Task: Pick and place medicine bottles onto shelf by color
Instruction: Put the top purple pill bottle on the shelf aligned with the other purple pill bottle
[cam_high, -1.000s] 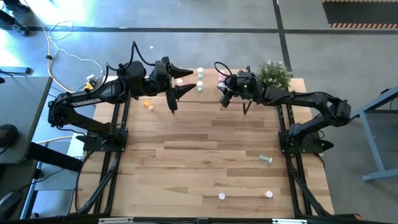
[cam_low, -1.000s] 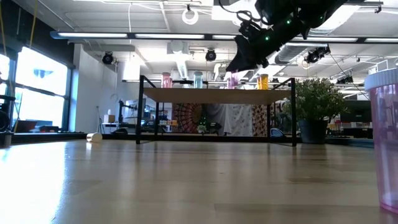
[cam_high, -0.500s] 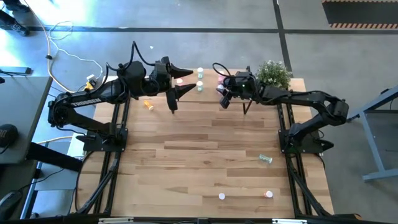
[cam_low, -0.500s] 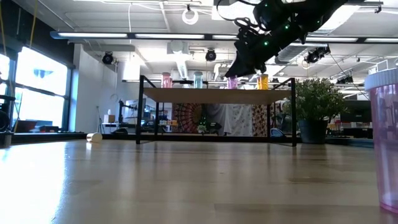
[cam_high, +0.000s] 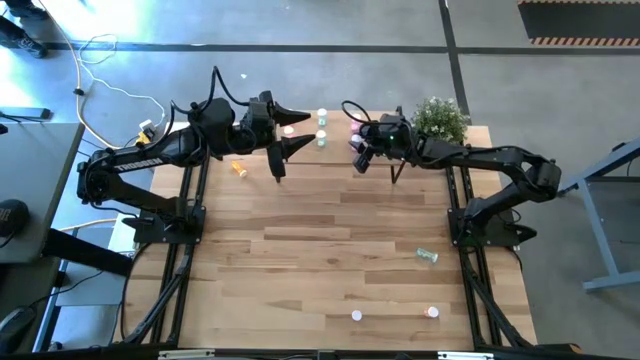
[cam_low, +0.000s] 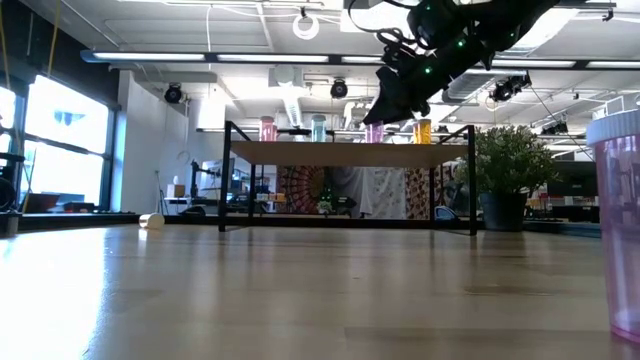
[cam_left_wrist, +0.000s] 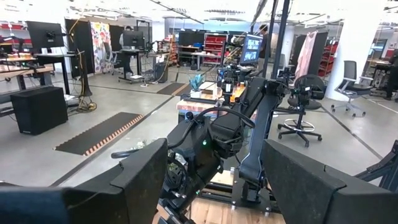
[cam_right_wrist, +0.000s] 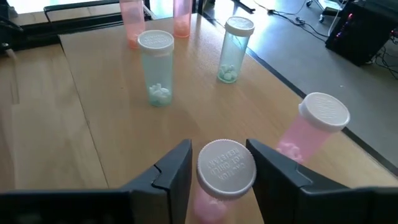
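Our right gripper (cam_right_wrist: 221, 163) has barely shifted, jaws now loose beside the white-capped pink pill bottle (cam_right_wrist: 222, 177) on the light-wood shelf (cam_right_wrist: 93, 118); cap lettering partly readable. Left gripper (cam_high: 285, 125) jaws spread over the plank worktop (cam_high: 330, 250).

Left gripper (cam_high: 290, 127) at far edge of tabletop (cam_high: 330, 240), fingers spread wide, above shelf's left part. Right gripper (cam_high: 356, 146) over shelf's right part, beside potted plant (cam_high: 440, 118). Green bottles (cam_high: 322, 128) stand between grippers. Orange bottle (cam_high: 238, 168) lies left of shelf. Green bottle (cam_high: 428, 256) lies near right arm's base. Two white-capped bottles (cam_high: 357, 316) stand near front edge.
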